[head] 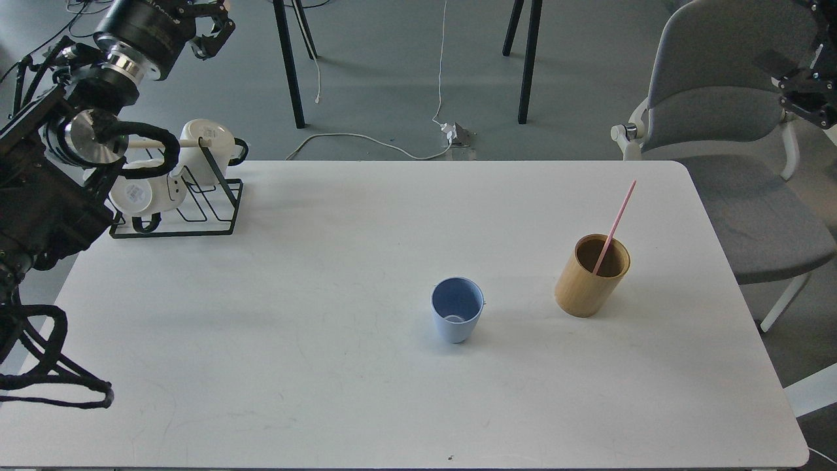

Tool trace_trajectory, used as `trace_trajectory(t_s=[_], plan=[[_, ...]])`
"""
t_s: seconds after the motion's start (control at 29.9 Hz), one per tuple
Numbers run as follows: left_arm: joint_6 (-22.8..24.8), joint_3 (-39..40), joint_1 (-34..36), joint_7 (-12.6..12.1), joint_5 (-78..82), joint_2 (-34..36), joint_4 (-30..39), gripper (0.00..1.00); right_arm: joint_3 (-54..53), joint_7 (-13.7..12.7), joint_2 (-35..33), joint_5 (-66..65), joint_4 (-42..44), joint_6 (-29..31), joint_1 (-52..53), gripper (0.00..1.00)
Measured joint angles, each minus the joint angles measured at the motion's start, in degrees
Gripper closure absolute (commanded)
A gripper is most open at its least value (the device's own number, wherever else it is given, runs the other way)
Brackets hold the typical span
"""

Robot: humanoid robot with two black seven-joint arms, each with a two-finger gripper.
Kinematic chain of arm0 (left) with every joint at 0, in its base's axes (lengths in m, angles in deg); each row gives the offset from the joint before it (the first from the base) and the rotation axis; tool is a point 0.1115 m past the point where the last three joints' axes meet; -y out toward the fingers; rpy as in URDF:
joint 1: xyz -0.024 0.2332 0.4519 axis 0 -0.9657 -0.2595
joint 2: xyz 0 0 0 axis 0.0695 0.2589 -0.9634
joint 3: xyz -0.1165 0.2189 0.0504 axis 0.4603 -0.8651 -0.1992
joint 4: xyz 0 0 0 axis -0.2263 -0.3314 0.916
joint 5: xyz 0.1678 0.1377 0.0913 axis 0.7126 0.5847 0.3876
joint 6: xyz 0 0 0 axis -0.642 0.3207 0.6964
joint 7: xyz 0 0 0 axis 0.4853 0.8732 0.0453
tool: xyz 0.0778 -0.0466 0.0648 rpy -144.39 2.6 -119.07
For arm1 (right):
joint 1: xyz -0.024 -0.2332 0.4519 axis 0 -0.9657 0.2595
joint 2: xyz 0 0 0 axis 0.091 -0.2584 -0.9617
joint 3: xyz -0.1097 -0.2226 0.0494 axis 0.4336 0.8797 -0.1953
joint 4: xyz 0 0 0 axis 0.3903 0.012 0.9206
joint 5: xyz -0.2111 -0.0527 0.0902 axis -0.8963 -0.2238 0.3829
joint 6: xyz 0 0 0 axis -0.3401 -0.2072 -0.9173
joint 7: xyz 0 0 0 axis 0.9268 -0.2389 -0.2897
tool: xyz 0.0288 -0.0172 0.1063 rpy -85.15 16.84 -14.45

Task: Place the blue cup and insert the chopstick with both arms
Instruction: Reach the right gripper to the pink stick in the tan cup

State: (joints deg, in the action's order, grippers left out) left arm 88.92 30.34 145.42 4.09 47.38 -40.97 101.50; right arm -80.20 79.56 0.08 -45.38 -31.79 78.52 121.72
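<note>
With the blue cup (pixel 457 318) stood upright just left of the bamboo holder (pixel 592 275) where the pink chopstick (pixel 614 227) leans, either could easily get tipped during pickup, since the left gripper (pixel 210 29) looks spread and empty and the right gripper (pixel 811 91) can't be made out.

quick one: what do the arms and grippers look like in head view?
Left arm: black jointed housings, polished silver ring and disc at the joints, looped black cables, braided cable low at the edge. Left gripper: black, clawed fingers. Right gripper: only a black, angular part at the frame edge.

light-blue cup (pixel 457 316), pink chopstick (pixel 614 226) — tan holder (pixel 590 276)
</note>
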Motion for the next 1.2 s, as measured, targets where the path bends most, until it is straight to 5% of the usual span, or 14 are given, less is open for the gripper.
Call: trace_trajectory(t_s=[0.27, 0.43, 0.7, 0.84, 1.07, 1.2], plan=[[0.0, 0.0, 0.0, -2.1, -5.7, -3.7, -7.7, 0.01, 10.6, 0.7, 0.3, -25.7, 0.1, -0.6, 1.2, 0.04], [0.0, -0.2, 0.0, -2.2, -5.8, -5.1, -7.8, 0.01, 18.1, 1.1, 6.0, -35.2, 2.0, -4.1, 1.2, 0.22], [0.0, -0.4, -0.6, -1.8, -5.8, -6.6, -8.0, 0.01, 23.3, 1.0, 16.8, -44.7, 10.2, -5.7, 1.7, 0.37], [0.0, -0.5, -0.6, -1.7, -5.8, -6.6, -8.1, 0.01, 24.6, 1.0, 20.2, -48.9, 14.6, -5.9, 3.5, 0.48], [0.0, -0.5, -0.6, -1.7, -5.8, -6.4, -8.1, 0.01, 26.3, 0.9, 23.5, -50.1, 17.6, -6.0, 5.1, 0.89], [0.0, -0.5, -0.5, -1.7, -5.8, -6.4, -8.1, 0.01, 27.1, 0.9, 23.7, -50.2, 18.0, -6.2, 5.9, 0.97]])
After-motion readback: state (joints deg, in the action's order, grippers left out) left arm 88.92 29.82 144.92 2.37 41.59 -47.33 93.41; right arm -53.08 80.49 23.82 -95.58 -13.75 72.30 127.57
